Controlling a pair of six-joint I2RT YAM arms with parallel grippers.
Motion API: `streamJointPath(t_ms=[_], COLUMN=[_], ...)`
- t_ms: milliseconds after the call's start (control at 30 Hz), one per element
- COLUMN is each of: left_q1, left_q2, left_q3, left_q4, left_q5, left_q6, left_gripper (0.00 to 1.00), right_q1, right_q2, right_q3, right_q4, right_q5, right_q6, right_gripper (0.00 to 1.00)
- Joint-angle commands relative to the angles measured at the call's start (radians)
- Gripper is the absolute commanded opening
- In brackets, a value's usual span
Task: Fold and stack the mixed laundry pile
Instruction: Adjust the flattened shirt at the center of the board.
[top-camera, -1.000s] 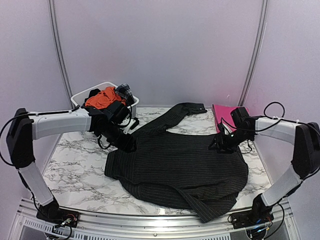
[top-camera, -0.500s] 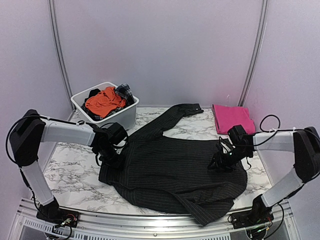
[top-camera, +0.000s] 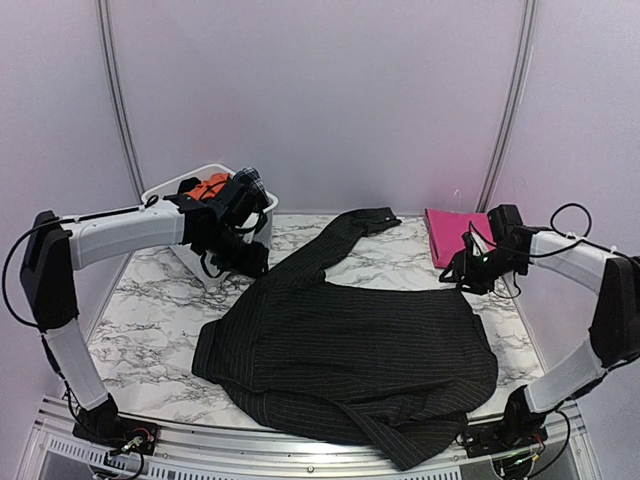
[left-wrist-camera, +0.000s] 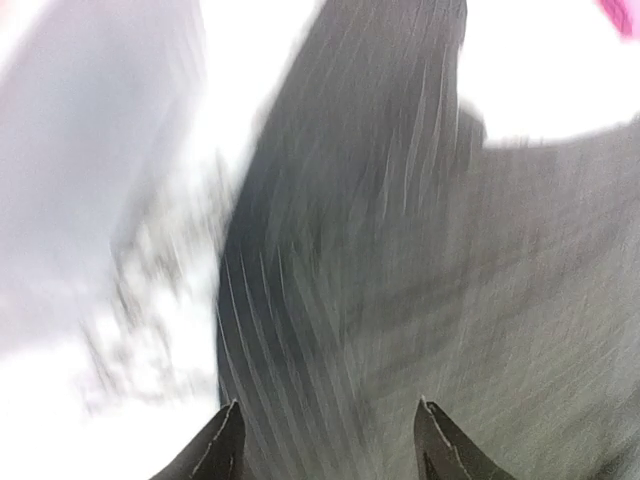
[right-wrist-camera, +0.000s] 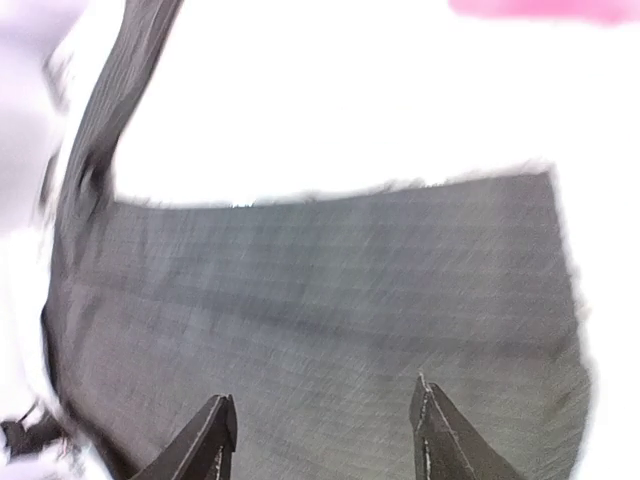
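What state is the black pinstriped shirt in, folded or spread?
Spread: the shirt lies flat across the table, one sleeve stretched toward the back; no neat fold yet.

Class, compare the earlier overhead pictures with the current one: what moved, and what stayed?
Both arms swept toward the near edge over the black pinstriped shirt, then returned to its far corners, where the left tool and right tool hang open and empty. The shirt's far edge now lies straighter. The pink cloth and white tub stayed put.
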Motion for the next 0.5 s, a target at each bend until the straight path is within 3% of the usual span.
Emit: streamJointPath(t_ms=[0,167,467], left_q1=[0.015,0.017,0.017], left_q2=[0.176,0.334,0.553], left_q3=[0.198,0.373,0.568], left_q4=[0.002,-0.002,-0.009], left_q5=[-0.106,-0.197,-0.301], left_q6=[0.028,0.077,0.116], left_gripper=[0.57,0.51,0.49], right_q1=[-0.071,-0.105,-0.108], right_q2=[0.137,0.274,0.423], right_q3=[0.133,0.239,0.280], right_q4=[0.062,0.075,0.082], right_q5=[0.142,0.216,0.315], right_q6=[-0.121,-0.162,-0.228], right_gripper=[0.54,0.50,0.49])
